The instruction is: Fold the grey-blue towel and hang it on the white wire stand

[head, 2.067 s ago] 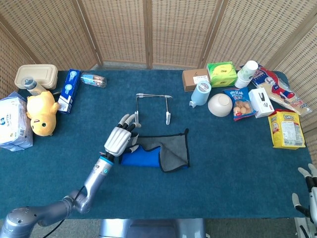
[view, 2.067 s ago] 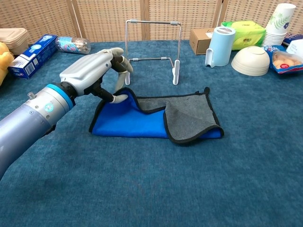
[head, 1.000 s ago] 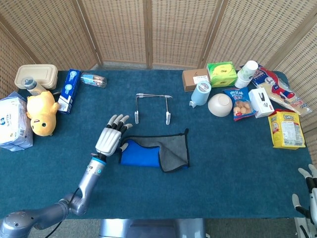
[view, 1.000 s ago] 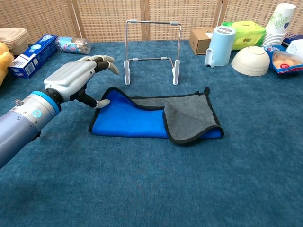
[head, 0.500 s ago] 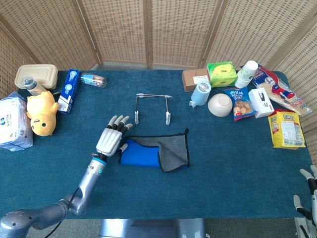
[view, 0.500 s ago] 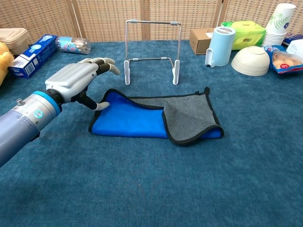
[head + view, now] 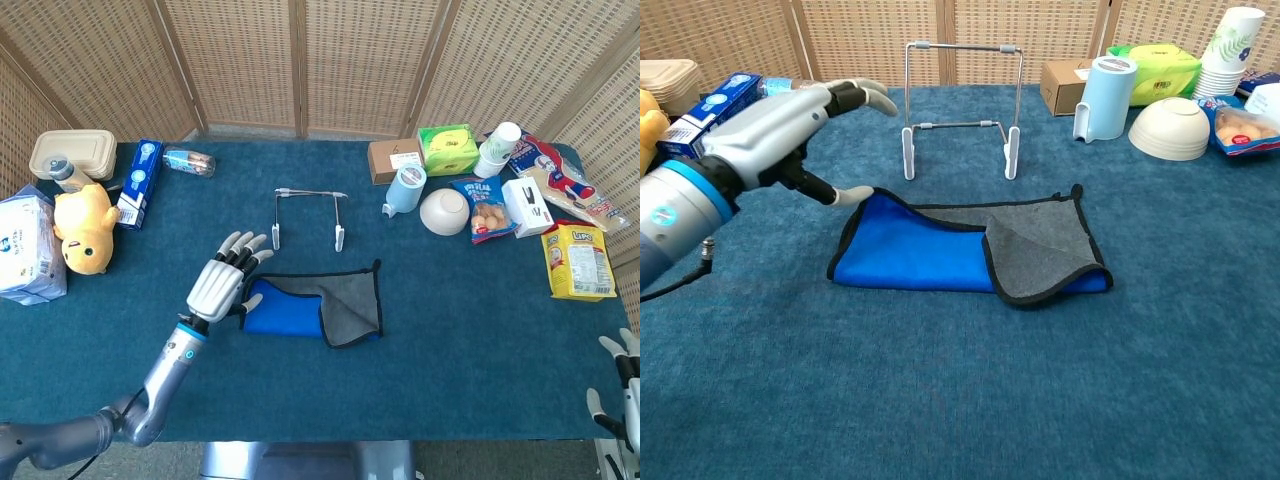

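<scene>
The towel (image 7: pixel 313 307) (image 7: pixel 940 250) lies folded on the blue table, its bright blue side up at the left and a grey flap with black trim turned over at the right. Just behind it stands the white wire stand (image 7: pixel 309 214) (image 7: pixel 960 105), bare. My left hand (image 7: pixel 220 284) (image 7: pixel 780 120) hovers at the towel's left end, raised off the cloth, fingers spread and holding nothing. My right hand (image 7: pixel 618 385) shows only as pale fingertips at the lower right edge of the head view, far from the towel.
Left side: yellow plush (image 7: pixel 84 228), tissue pack (image 7: pixel 27 246), blue box (image 7: pixel 139 182), lidded container (image 7: pixel 72 152), bottle (image 7: pixel 188 161). Right side: light blue jug (image 7: pixel 405 189), white bowl (image 7: pixel 445 211), cardboard box (image 7: pixel 394 158), green pack (image 7: pixel 447 148), paper cups (image 7: pixel 498 148), snack bags (image 7: pixel 577 260).
My left hand has let go of the towel's left corner, drawn back to the left and lifted off the table with fingers spread. The towel now lies flat.
</scene>
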Controlling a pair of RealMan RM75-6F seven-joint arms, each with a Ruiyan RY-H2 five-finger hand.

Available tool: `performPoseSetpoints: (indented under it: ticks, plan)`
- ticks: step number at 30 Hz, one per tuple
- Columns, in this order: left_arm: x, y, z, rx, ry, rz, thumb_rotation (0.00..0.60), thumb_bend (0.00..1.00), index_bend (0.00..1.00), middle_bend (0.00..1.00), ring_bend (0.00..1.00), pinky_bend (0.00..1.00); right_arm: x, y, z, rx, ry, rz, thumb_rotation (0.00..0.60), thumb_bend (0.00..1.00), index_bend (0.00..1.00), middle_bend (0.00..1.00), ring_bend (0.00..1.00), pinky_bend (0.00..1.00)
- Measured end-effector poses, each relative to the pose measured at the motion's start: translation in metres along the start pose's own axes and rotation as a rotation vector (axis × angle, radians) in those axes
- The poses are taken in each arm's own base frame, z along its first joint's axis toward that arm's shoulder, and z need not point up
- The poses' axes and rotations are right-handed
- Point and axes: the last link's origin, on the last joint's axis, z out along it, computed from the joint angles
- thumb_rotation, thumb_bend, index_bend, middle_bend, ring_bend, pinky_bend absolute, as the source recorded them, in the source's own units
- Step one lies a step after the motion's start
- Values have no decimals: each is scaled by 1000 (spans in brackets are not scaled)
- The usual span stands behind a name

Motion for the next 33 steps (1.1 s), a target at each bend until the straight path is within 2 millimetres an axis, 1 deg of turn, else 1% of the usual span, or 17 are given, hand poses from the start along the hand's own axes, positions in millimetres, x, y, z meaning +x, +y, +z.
performPoseSetpoints:
  ticks: [4,7,13,20,23,26,29,33]
  plan:
    - [13,3,-12,-6,-4,-35,600,392,217,103,0,0,0,-8,7,44,-16,8,600,388,155,27,0,0]
    - [25,1,-24,-3,-14,-46,600,390,221,107,0,0,-1,-16,14,89,-37,18,600,389,155,27,0,0]
    - [54,-13,-60,39,-47,-17,600,385,225,116,0,0,-4,-42,32,212,-88,31,600,356,152,27,0,0]
    - [84,-40,-111,153,-54,52,600,382,249,130,0,0,-11,-81,56,374,-162,25,600,301,147,33,0,0]
    - [94,-49,-129,201,-57,78,600,380,251,132,0,0,-16,-99,64,437,-197,20,600,259,144,33,0,0]
    - [104,-58,-146,246,-54,106,600,378,252,134,0,0,-23,-116,71,490,-227,17,600,216,140,33,0,0]
    - [114,-65,-161,293,-39,120,600,376,255,140,0,0,-33,-136,76,552,-259,16,600,169,136,33,0,0]
    - [121,-71,-177,346,-12,109,600,375,258,146,0,0,-45,-159,80,620,-287,8,600,140,126,33,0,0]
